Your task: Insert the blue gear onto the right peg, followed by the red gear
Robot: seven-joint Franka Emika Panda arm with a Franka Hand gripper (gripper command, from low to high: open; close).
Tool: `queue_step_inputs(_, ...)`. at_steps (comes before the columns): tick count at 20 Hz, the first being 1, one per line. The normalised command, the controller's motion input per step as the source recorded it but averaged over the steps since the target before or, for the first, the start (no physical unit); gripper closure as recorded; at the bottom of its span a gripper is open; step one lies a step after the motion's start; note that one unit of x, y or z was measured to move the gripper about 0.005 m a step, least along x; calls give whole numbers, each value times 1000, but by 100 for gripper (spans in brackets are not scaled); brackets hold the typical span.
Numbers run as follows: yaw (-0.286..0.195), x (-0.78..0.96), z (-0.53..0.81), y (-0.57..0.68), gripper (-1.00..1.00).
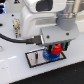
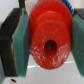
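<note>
Over grey plate (image 1: pixel 32 58): end effector (image 1: pixel 56 51) grips one red gear (image 2: pixel 49 35); one blue gear (image 1: pixel 50 55) apparently beneath.

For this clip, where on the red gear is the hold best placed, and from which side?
On the toothed rim, pads at opposite edges, coming from above. The wrist view shows the red gear already clamped this way in the gripper, its central hole left free to slide onto a peg over the blue gear.

From my station the gripper (image 1: pixel 55 49) hangs low over the plate (image 1: pixel 33 58), fingers (image 2: pixel 19 37) clamped on the red gear (image 2: pixel 49 40), which fills the gap between them. The blue gear (image 1: pixel 49 55) sits directly beneath. The plate's part toward the exterior view's left lies open; the arm's body blocks everything above.
</note>
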Motion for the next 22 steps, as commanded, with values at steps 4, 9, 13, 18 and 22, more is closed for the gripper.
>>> queue_step_inputs(4, 0, 25, 253, -13, 100)
queue_step_inputs(9, 0, 70, 261, -70, 100)
queue_step_inputs(13, 0, 72, 103, -17, 100)
queue_step_inputs(18, 0, 129, 18, -57, 100)
queue_step_inputs(22, 0, 127, -68, -109, 100)
